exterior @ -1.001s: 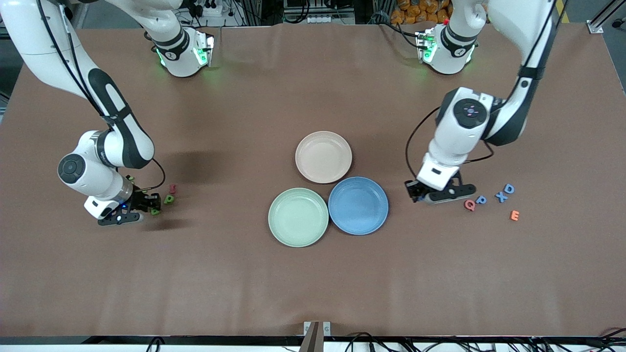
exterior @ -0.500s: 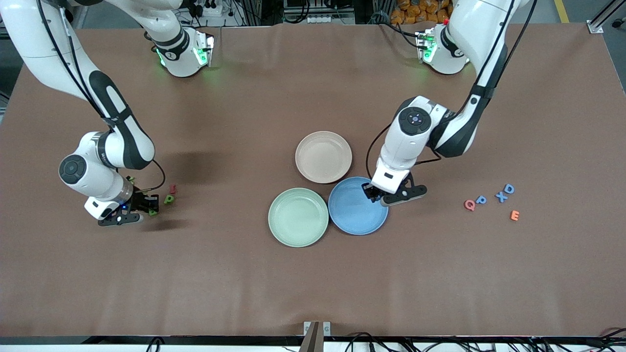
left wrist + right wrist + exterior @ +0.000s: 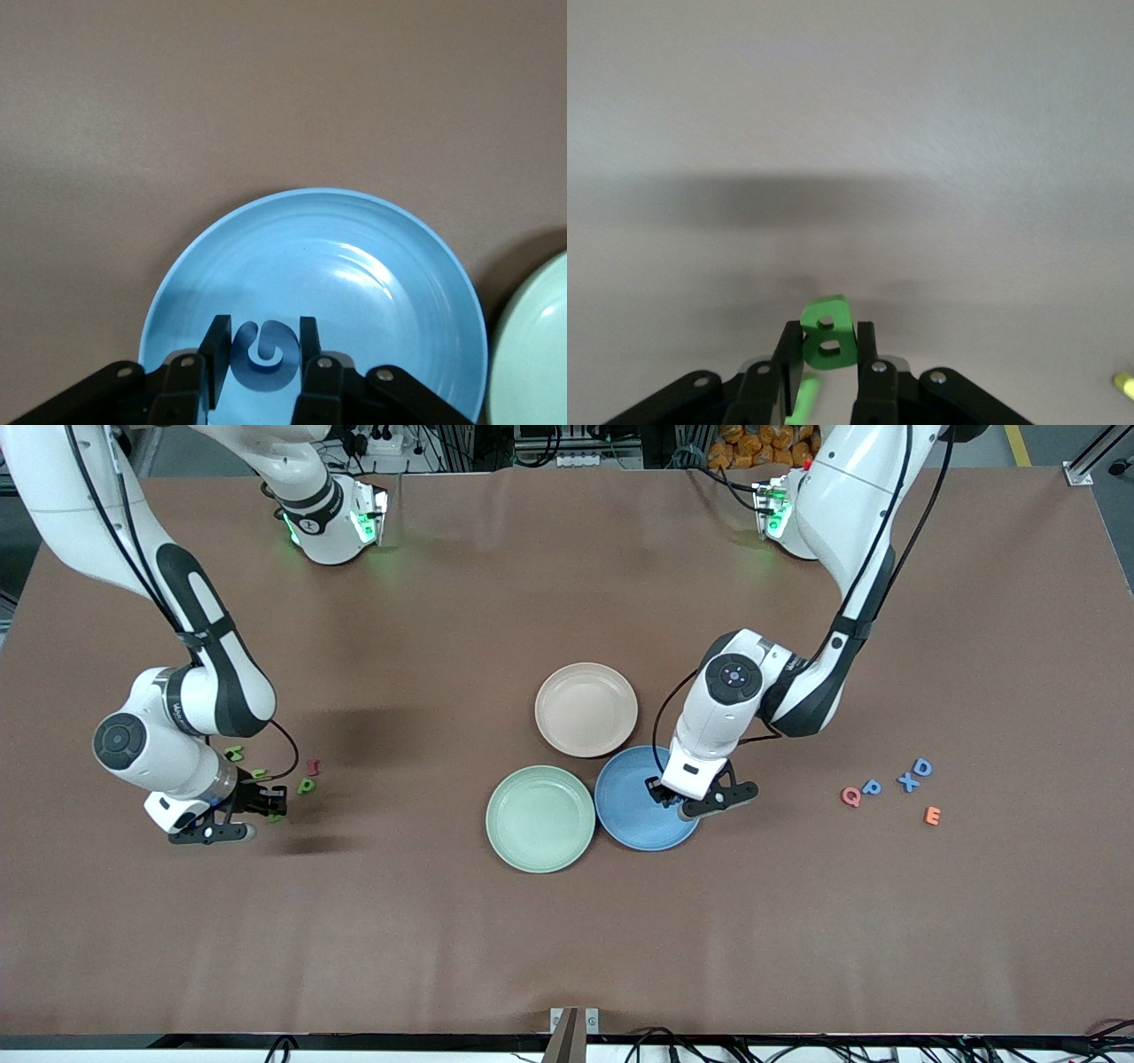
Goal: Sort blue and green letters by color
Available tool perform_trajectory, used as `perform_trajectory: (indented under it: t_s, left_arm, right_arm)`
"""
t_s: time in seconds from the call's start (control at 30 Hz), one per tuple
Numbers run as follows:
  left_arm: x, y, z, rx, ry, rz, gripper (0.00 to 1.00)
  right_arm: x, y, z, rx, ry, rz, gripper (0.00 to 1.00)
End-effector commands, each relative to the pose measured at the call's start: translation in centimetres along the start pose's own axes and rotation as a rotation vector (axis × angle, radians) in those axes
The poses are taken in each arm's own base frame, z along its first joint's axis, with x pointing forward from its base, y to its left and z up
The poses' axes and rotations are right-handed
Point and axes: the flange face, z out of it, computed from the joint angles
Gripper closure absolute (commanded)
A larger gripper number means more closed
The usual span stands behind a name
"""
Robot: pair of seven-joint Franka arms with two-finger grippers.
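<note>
My left gripper (image 3: 260, 354) pinches the blue G (image 3: 264, 354) between its fingers over the blue plate (image 3: 372, 266); my right gripper (image 3: 824, 350) clamps what looks like the green B (image 3: 827, 332) above the table (image 3: 425, 921)

Blue G (image 3: 263, 354) gripped over blue plate (image 3: 372, 266); green B (image 3: 827, 334) gripped; blue P (image 3: 873, 786), X (image 3: 907, 782), D (image 3: 922, 767) clustered on table.

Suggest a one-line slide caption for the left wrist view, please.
Left gripper holds a small blue letter G over the round blue plate.
</note>
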Motion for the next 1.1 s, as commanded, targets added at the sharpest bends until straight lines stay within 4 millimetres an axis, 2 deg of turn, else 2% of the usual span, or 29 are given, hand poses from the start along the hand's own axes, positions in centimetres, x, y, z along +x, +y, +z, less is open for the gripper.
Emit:
perform_trajectory:
  t_s: [0.0, 0.03, 0.07, 0.1, 0.13, 0.17, 0.2, 0.23, 0.43, 0.63, 0.73, 0.93, 1.07]
  left_arm:
    - [0.2, 0.6, 0.5, 0.011, 0.002, -0.018, 1.0]
    - [0.2, 0.6, 0.5, 0.011, 0.003, -0.016, 1.0]
    - [0.0, 0.8, 0.5, 0.009, 0.001, -0.013, 1.0]
    - [0.0, 0.8, 0.5, 0.009, 0.001, -0.013, 1.0]
    - [0.0, 0.8, 0.5, 0.009, 0.001, -0.013, 0.89]
    - [0.0, 0.7, 0.5, 0.01, -0.001, -0.016, 0.57]
    - [0.0, 0.7, 0.5, 0.009, 0.001, -0.015, 0.03]
    - [0.1, 0.7, 0.4, 0.008, 0.003, -0.014, 0.0]
    - [0.2, 0.7, 0.1, 0.01, 0.014, -0.013, 0.0]
    - [1.0, 0.0, -0.7, 0.012, 0.025, -0.021, 0.0]
    - [2.5, -2.5, -1.1, 0.046, 0.053, 0.002, 0.0]
    - [4.1, -7.4, -1.2, 0.125, 0.081, 0.124, 0.0]
    - [5.0, -11.5, -1.0, 0.161, 0.049, 0.205, 0.0]
  right_arm:
    - [2.2, -6.6, -5.4, -0.003, -0.026, 0.085, 1.0]
    - [2.5, -8.5, -6.1, -0.003, -0.027, 0.102, 1.0]
    - [2.9, -11.3, -7.0, -0.003, -0.022, 0.127, 1.0]
    - [3.0, -12.4, -7.5, -0.002, -0.016, 0.14, 1.0]
    - [3.2, -13.7, -7.9, -0.001, -0.009, 0.152, 1.0]
    - [3.3, -15.2, -8.3, 0.002, -0.001, 0.165, 1.0]
    - [3.3, -16.7, -8.5, 0.006, 0.005, 0.178, 1.0]
    - [3.2, -18.4, -8.6, 0.008, 0.009, 0.192, 1.0]
    - [2.5, -27.7, -8.7, 0.03, 0.028, 0.25, 1.0]
    - [1.6, -33.1, -7.4, 0.039, 0.023, 0.291, 1.0]
    - [0.8, -35.9, -6.3, 0.037, 0.015, 0.322, 1.0]
    - [0.7, -40.6, -5.3, 0.062, 0.026, 0.419, 1.0]
    - [0.5, -43.0, -4.9, 0.079, 0.036, 0.444, 1.0]
